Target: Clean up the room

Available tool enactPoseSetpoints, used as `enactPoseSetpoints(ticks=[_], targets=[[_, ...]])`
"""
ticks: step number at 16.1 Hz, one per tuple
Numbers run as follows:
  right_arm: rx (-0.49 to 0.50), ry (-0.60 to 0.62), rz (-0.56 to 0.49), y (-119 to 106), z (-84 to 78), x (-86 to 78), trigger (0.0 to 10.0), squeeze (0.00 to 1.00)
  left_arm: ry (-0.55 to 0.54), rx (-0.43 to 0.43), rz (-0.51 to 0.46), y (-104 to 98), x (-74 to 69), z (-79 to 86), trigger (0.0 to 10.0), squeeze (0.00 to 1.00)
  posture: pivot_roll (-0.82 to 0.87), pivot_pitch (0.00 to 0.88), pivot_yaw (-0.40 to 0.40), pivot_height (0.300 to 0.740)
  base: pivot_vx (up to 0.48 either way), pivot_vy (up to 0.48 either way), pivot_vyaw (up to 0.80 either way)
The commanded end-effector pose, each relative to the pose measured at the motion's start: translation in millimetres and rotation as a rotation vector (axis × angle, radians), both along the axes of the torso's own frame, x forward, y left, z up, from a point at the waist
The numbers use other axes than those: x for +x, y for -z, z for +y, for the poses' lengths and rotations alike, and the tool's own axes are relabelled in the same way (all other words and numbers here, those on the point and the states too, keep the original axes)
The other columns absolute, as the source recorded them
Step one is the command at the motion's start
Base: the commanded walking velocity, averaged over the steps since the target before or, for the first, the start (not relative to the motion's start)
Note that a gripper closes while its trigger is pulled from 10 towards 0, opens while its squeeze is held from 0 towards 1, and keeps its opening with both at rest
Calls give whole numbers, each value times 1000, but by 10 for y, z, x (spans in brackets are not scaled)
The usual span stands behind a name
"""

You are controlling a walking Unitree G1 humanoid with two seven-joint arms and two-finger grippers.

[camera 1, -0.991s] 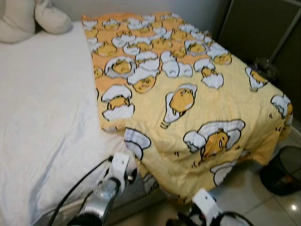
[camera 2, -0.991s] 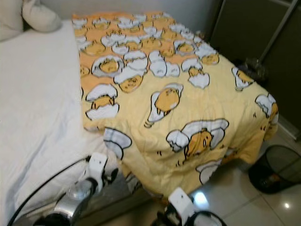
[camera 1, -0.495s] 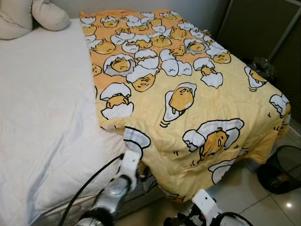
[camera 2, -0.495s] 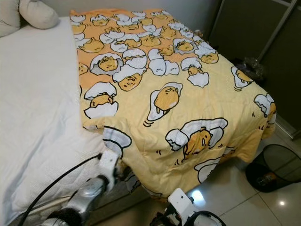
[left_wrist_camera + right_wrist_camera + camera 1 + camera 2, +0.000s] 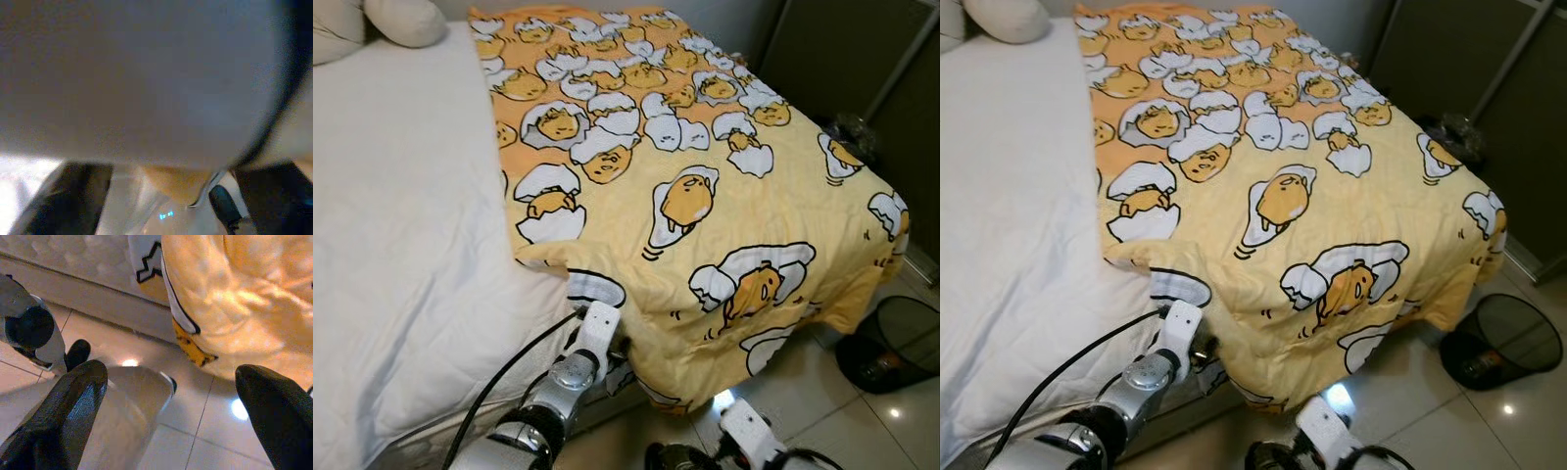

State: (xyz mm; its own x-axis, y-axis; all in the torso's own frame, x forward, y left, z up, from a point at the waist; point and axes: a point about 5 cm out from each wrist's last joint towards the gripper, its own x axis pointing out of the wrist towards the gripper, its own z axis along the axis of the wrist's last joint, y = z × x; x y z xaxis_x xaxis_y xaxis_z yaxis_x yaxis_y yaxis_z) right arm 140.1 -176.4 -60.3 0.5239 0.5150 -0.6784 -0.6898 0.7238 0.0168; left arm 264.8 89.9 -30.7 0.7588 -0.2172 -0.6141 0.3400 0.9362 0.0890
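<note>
Left tool (image 5: 607, 338), grip unclear, reaches the yellow egg-print quilt's (image 5: 705, 196) lower-centre corner; right tool (image 5: 171, 396) gapes. Next: grasp it.

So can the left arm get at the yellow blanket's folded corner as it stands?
Probably yes. The left gripper is already right at the hanging corner of the yellow blanket by the white sheet, with nothing between them; whether its fingers are on the fabric can't be told.

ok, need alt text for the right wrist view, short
Two black fingers spread wide apart over a glossy tiled floor, nothing between them. A yellow cartoon-print blanket hangs off the bed edge ahead, its corner dangling toward the floor.
</note>
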Motion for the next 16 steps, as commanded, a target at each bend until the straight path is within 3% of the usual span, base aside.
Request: enactPoseSetpoints(ticks=[1, 4, 7, 12, 15, 16], targets=[[-12, -2, 9, -8, -27, -46, 10000, 24, -33, -9, 17, -10, 26, 3, 0, 0, -307, 125, -51, 735, 0, 0, 0], [-13, 22, 13, -8, 8, -90, 10000, 20, -101, -43, 35, -35, 76, 63, 0, 0, -330, 139, -37, 735, 0, 0, 0], [-11, 37, 22, -37, 66, -139, 10000, 20, -186, -89, 83, 13, 38, 138, 0, 0, -330, 152, -34, 735, 0, 0, 0], [-20, 32, 28, -51, 80, -124, 10000, 24, 47, 41, 20, 42, -46, -7, 0, 0, -301, 145, -36, 735, 0, 0, 0], [-23, 34, 31, -23, 86, -75, 10000, 20, 141, 93, -4, 128, -183, 62, 0, 0, -266, 114, -15, 735, 0, 0, 0], [-19, 43, 24, -10, 93, -46, 10000, 20, 188, 125, -16, 192, -290, 168, 0, 0, -249, 100, -6, 735, 0, 0, 0]])
